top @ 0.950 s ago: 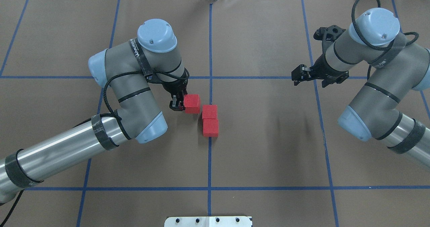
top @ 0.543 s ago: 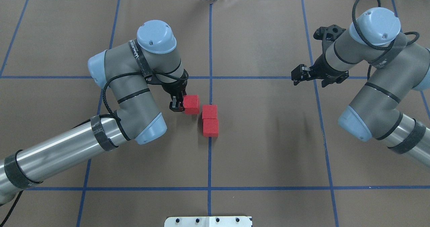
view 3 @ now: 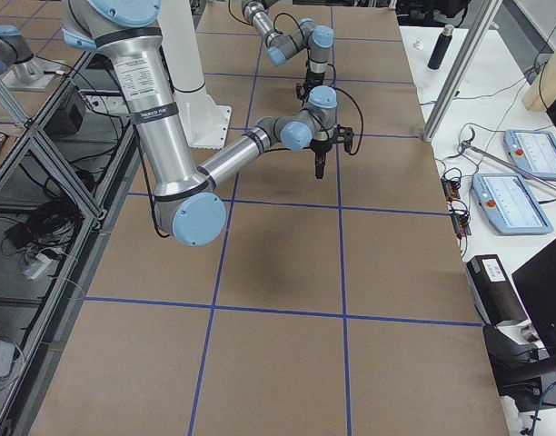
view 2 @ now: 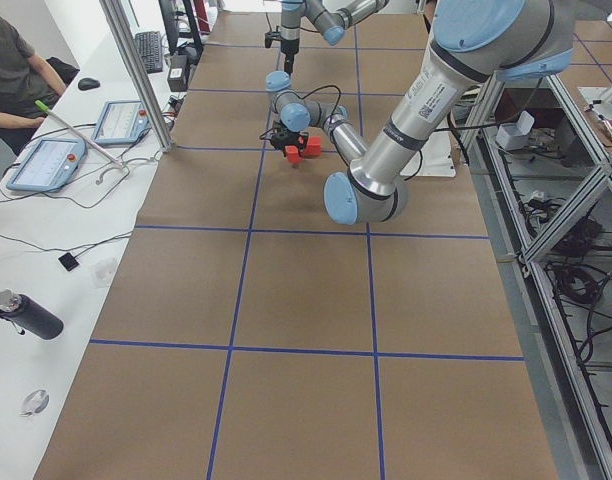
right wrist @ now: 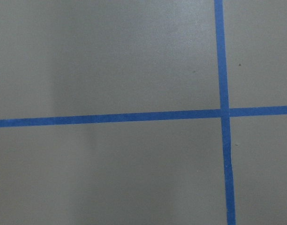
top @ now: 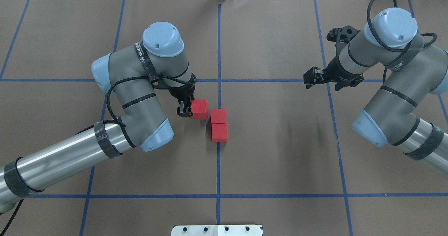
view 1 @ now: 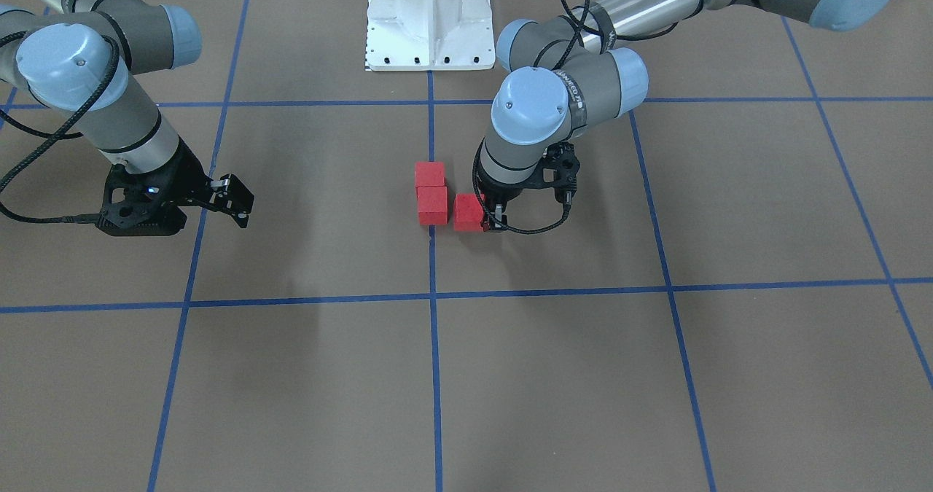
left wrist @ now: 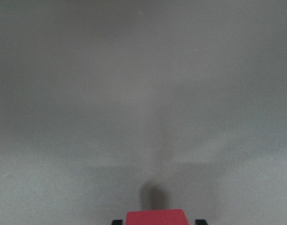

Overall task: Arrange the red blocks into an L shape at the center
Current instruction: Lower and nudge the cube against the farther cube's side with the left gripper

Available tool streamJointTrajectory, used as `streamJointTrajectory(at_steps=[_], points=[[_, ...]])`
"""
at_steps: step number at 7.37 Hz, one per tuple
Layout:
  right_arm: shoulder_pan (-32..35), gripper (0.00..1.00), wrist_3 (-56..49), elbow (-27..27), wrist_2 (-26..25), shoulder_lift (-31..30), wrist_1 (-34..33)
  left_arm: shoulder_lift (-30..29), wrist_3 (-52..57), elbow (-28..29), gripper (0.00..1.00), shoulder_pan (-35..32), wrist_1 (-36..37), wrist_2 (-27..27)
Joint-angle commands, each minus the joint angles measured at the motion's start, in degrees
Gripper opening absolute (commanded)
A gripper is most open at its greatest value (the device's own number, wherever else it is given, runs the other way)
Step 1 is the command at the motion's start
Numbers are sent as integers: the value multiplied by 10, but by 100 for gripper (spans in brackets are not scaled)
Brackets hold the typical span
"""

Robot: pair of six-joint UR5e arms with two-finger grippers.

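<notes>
Red blocks (top: 218,116) are nearly in their L. Two of them sit touching at the center (top: 218,147) of the brown table (top: 280,152), on the middle blue line (top: 218,173), one behind the other. We hold the third block (top: 200,109) just left of the far one, with a thin gap showing between them from overhead.

Our left gripper (top: 187,111) is clamped narrowly on that block. The wrist view shows it red between two dark fingertips (left wrist: 198,222), with a shadow on the paper ahead of it. We judge from this that it rides a little off the surface, though we cannot be sure. Our right gripper (top: 308,79) hangs well off to the right, fingers spread and holding nothing.

We take the step in hand to be placing the last block. The next move calls for a small shift right and slightly nearer, until its face meets the far block's left side squarely. Then we lower it gently and let go without nudging the pair off the line.
</notes>
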Motion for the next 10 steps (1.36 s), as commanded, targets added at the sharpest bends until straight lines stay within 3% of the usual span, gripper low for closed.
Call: streamJointTrajectory(at_steps=[1,10], points=[[0,100,0,0,0,0,0,7,-9,-12,0,3,0,0],[0,100,0,-1,0,0,0,19,-13,-25,0,18,0,2]])
